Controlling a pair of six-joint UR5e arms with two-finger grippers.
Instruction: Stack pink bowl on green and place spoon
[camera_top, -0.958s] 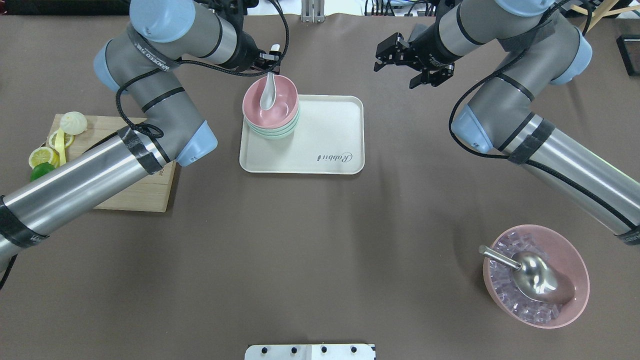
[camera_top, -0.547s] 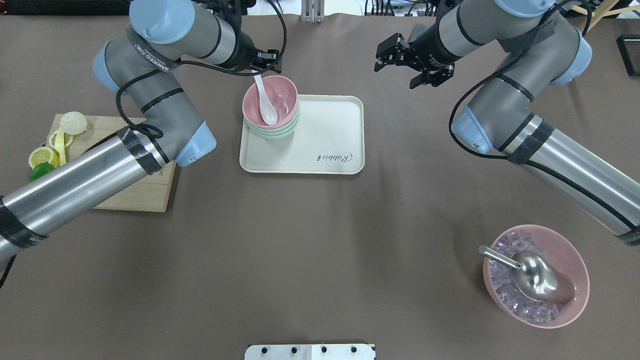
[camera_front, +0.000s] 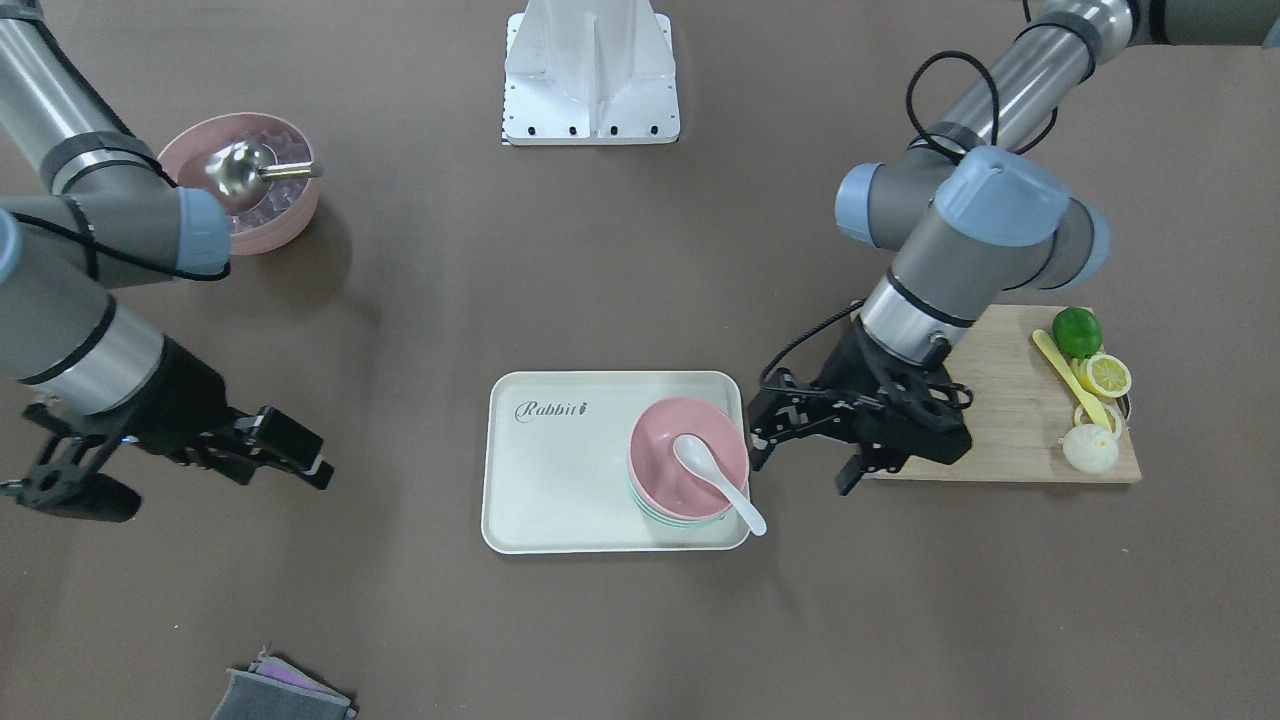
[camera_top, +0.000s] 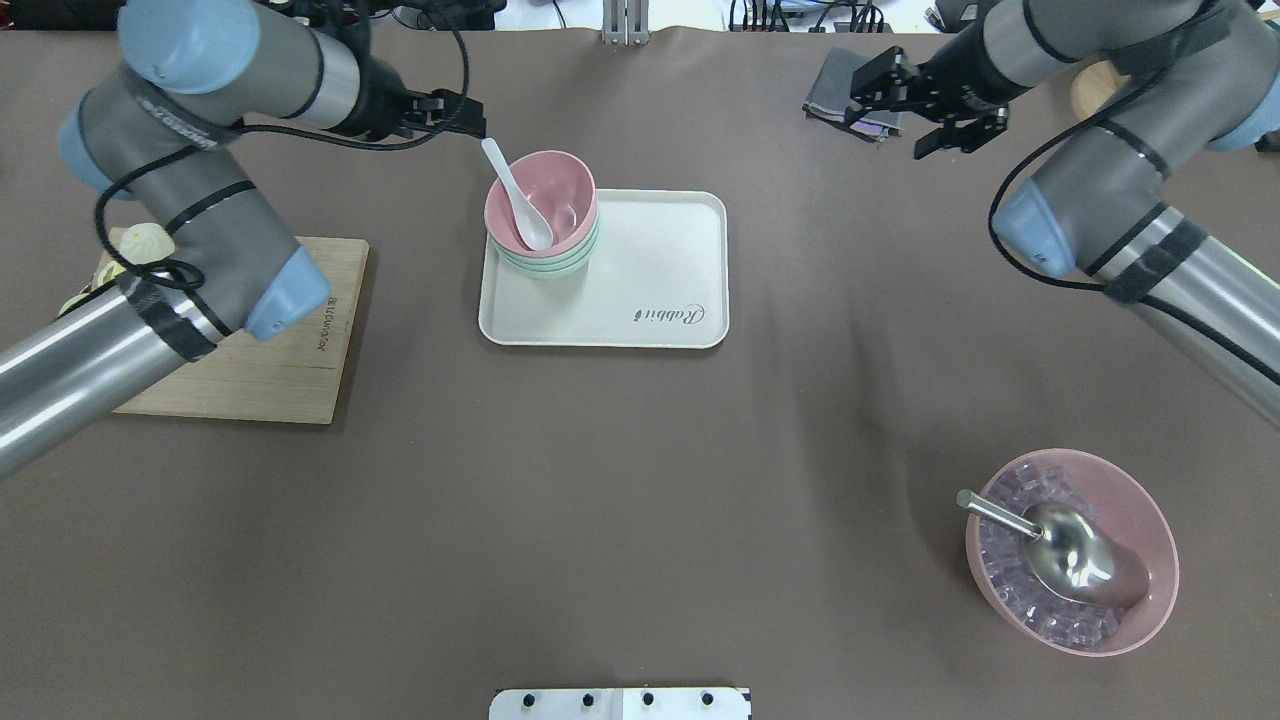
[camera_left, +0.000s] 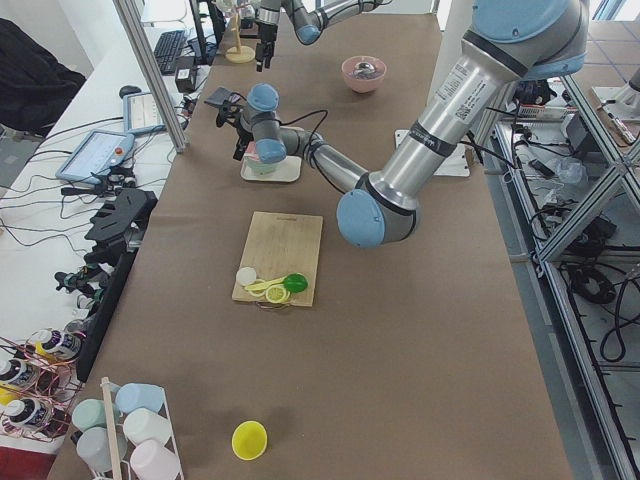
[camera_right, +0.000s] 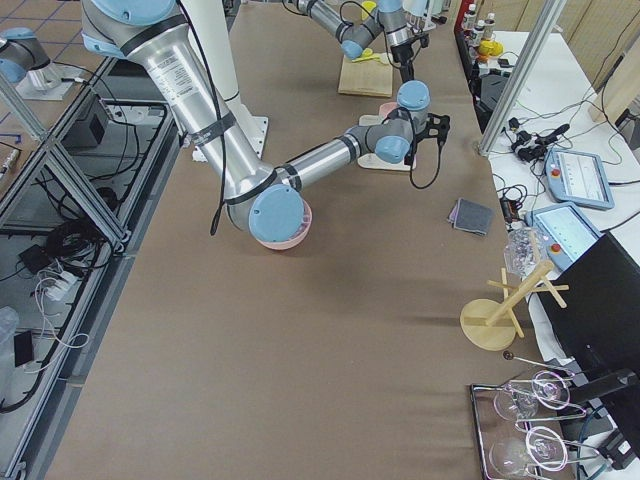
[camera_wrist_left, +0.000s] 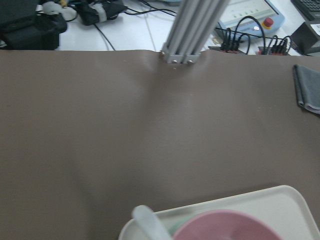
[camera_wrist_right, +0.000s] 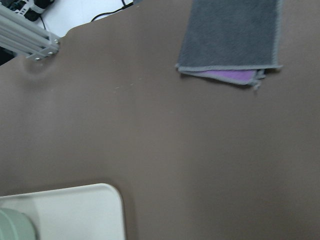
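The pink bowl (camera_top: 560, 195) sits nested on the green bowl (camera_top: 560, 260), and the white spoon (camera_top: 518, 196) lies in it, scoop end down inside, handle leaning over the rim and poking out toward the far-left corner of the table (camera_top: 600, 500). The stack stands on the far-left corner of the cream tray (camera_top: 650, 270), which lies about midway along the worktop and closer to the far edge than to the robot's edge. Just to the left of the spoon's handle, the left gripper (camera_top: 478, 115) hangs apart from the spoon, its jaws spread and holding nothing. The right gripper (camera_top: 884, 133) is close to the far edge toward the right end, jaws wide apart and empty, short of a folded grey cloth (camera_wrist_right: 230, 35). Toward the left end lies a wooden board (camera_top: 290, 370) with a lime (camera_front: 1077, 330), a lemon slice (camera_front: 1108, 375) and a white bun (camera_front: 1090, 450) at its outer end. Near the robot-side right corner stands an ice bowl (camera_top: 1150, 520) with a metal scoop (camera_top: 1070, 560) resting in it.
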